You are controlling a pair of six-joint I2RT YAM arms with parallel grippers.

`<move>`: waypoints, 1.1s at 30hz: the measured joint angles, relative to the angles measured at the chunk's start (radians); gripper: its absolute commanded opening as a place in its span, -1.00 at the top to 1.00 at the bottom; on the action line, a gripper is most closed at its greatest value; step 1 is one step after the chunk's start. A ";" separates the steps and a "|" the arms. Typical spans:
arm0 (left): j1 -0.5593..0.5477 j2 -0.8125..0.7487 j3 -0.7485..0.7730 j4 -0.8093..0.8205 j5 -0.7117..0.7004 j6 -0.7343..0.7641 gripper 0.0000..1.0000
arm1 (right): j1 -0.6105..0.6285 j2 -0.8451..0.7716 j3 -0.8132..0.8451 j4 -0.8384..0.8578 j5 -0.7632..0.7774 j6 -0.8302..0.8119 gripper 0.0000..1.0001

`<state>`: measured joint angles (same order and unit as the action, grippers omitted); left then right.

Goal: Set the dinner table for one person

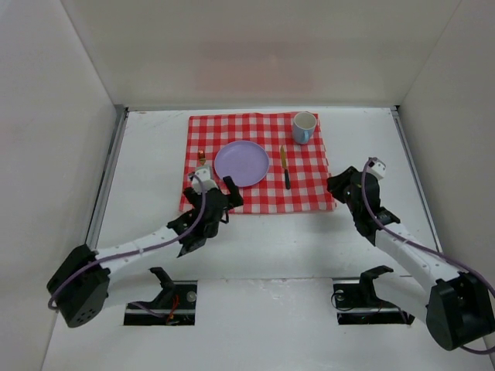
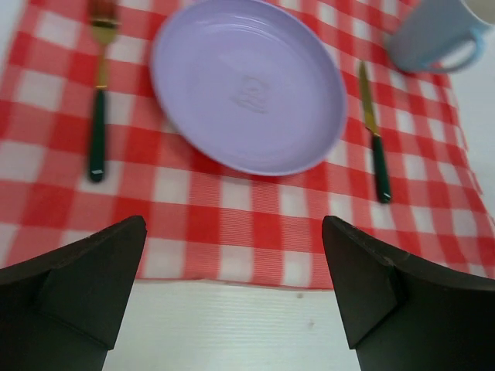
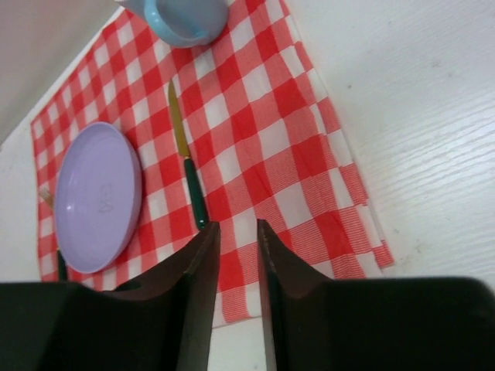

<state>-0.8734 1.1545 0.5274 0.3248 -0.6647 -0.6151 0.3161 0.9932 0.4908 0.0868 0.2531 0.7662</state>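
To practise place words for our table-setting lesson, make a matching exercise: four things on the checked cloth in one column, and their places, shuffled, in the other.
Things:
1. fork
2. knife
3. light blue mug
4. purple plate

Places:
A. middle of the checked cloth
B. far right corner of the cloth
C. just left of the plate
D. just right of the plate

Pairs: 1-C, 2-D, 3-B, 4-A
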 measured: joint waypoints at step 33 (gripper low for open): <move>0.148 -0.470 -0.208 -0.539 -0.029 -0.240 -1.00 | 0.059 0.087 -0.007 0.103 0.129 -0.082 -0.18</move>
<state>-0.7258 0.6842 0.3199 -0.2142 -0.6941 -0.8547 0.3748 1.0801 0.4839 0.1902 0.3817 0.6842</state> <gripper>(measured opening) 0.997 0.590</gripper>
